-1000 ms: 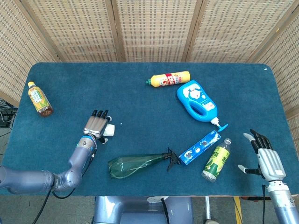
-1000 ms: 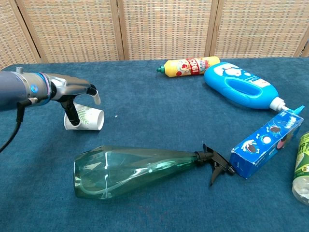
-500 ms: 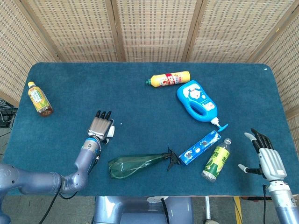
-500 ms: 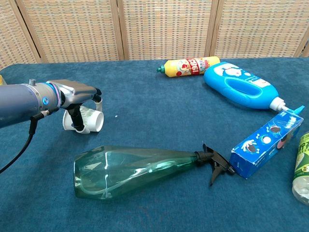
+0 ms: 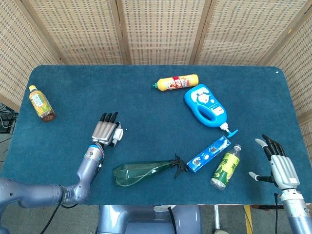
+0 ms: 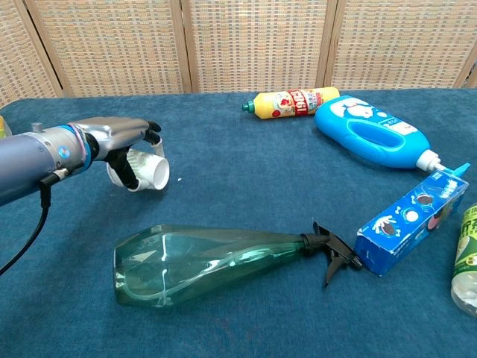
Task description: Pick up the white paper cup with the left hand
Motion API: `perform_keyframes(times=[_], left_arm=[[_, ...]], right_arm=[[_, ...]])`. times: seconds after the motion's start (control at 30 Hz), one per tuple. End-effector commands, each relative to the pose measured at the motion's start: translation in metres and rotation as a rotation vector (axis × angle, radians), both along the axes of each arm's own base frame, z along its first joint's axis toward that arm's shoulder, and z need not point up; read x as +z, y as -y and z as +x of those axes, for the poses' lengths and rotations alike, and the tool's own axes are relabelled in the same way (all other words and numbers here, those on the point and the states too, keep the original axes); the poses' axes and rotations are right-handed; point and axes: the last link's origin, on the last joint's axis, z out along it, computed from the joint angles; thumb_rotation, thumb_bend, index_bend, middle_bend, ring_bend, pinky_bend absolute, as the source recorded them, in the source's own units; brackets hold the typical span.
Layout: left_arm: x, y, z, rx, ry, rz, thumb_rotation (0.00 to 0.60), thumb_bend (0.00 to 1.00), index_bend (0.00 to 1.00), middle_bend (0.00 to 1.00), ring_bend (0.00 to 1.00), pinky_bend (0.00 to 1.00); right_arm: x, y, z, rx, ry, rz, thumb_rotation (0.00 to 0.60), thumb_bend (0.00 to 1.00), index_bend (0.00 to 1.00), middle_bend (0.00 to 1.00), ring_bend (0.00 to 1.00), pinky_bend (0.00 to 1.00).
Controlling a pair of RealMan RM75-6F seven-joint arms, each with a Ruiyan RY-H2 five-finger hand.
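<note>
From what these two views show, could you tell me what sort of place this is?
Probably a robot test or data-collection setup rather than a home: a table covered in blue cloth, woven screens closing it off behind, and unrelated household items laid out, such as a green spray bottle and a blue detergent bottle.

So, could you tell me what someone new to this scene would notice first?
Probably the left hand at the table's left, holding the white paper cup on its side. Next, the green spray bottle lying along the near edge, its trigger toward the blue carton. Then the big blue detergent bottle at the right, with the yellow bottle behind it.
</note>
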Motion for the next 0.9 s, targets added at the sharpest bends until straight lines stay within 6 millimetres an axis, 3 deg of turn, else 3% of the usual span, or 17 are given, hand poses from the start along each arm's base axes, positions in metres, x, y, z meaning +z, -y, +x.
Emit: perform_keyframes(times=[0.03, 0.37, 0.9], left_arm=[[0.012, 0.001, -0.010, 0.060, 0.267, 0.068, 0.600, 0.37, 0.40, 0.00, 0.00, 0.00], [0.006, 0.003, -0.028, 0.205, 0.697, 0.062, 0.600, 0.35, 0.43, 0.00, 0.00, 0.00], [-0.020, 0.013, -0.057, 0.209, 0.708, -0.029, 0.600, 0.32, 0.44, 0.00, 0.00, 0.00]], right_arm=[[-0.001, -0.001, 0.001, 0.001, -0.004, 0.001, 0.600, 0.09, 0.00, 0.00, 0.00, 0.00], [-0.005, -0.002, 0.003, 0.011, -0.019, 0.005, 0.600, 0.08, 0.00, 0.00, 0.00, 0.00], [-0.007, -0.002, 0.004, 0.013, -0.023, 0.013, 0.600, 0.08, 0.00, 0.00, 0.00, 0.00]])
